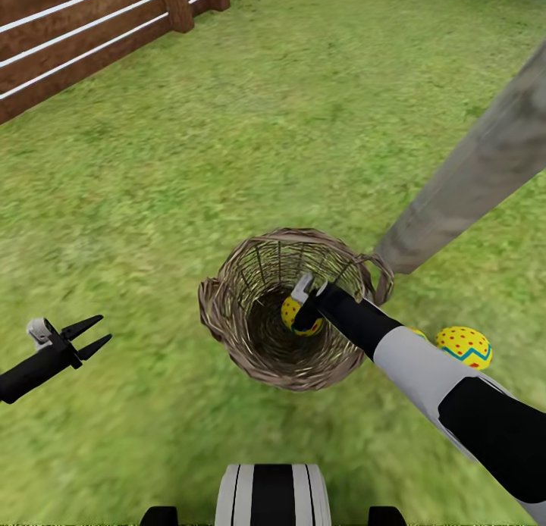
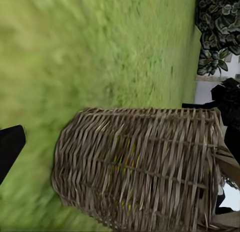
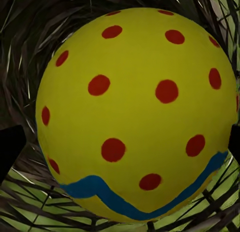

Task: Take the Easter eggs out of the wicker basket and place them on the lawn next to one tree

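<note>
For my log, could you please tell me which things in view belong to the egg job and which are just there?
Job:
egg in basket
basket
egg on lawn
trunk
lawn
right gripper

Just there:
fence
left gripper

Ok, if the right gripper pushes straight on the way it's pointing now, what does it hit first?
The Easter egg in the wicker basket: it sits directly ahead of the right gripper, between its fingertips; contact can't be judged.

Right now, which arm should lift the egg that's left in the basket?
Right. The right gripper is already down inside the wicker basket, its fingers either side of the egg, which sits close ahead in the right wrist view. The left gripper hangs open over the lawn, off to the basket's side.
</note>
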